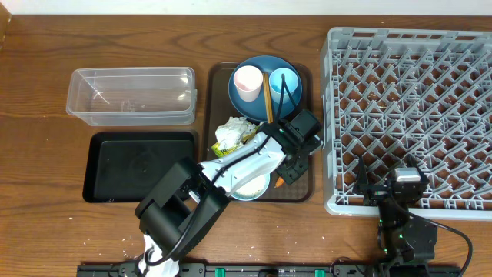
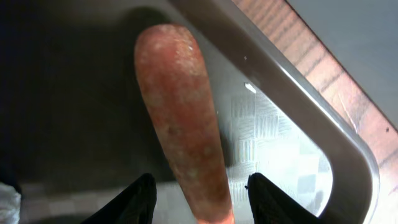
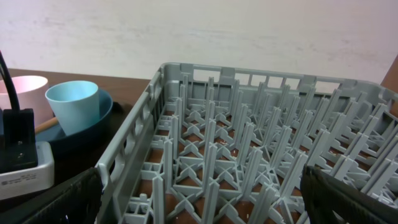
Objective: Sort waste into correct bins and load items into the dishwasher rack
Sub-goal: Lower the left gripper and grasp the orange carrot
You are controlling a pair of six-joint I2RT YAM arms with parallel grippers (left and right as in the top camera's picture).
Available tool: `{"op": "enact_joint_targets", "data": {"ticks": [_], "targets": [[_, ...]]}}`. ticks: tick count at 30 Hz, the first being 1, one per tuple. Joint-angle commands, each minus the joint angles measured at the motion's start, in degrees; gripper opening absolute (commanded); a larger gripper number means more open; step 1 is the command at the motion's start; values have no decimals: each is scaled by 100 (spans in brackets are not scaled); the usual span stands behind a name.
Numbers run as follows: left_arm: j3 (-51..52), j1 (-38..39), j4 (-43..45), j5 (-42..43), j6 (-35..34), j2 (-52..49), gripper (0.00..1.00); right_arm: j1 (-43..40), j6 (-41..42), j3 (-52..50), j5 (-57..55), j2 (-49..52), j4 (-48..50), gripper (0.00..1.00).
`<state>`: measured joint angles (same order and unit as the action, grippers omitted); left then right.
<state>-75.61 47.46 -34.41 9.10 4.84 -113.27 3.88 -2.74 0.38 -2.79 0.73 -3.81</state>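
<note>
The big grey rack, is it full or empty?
Empty. The grey rack shows only bare pegs; the pink cup and light-blue cup stand outside it on the blue plate.

Left arm (image 1: 223,173) reached from the near edge forward and to the right, bent at the elbow. Left gripper (image 1: 286,173) pointed down, its fingers (image 2: 144,199) about half apart. Right arm (image 1: 403,223) sat folded low by its base; right gripper (image 1: 387,178) was level, facing forward, jaws spread wide, fingers (image 3: 62,199) at the wrist view's lower corners.
</note>
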Motion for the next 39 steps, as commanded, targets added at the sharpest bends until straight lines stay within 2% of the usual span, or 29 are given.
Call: {"op": "enact_joint_targets", "data": {"ticks": [1,5,7,13,27,29,36,39], "targets": [[168,-4,122,74,-216,-24,50,103,-11,-9,-17,-9,-22,99],[389,-4,400,74,-219,-24,51,103,-11,-9,-17,-9,-22,99],[415,-4,420,74,-219,-24,54,103,-11,-9,-17,-9,-22,99],[415,-2,411,76,-262,-24,54,103,-11,-9,-17,-9,-22,99],[415,105,385,79,-822,-24,53,103,-11,-9,-17,-9,-22,99],[417,144,387,79,-866,-26,49,103,-11,-9,-17,-9,-22,99],[417,291,389,79,-863,-33,47,103,-11,-9,-17,-9,-22,99],[417,310,389,79,-863,-33,40,103,-11,-9,-17,-9,-22,99]]}}
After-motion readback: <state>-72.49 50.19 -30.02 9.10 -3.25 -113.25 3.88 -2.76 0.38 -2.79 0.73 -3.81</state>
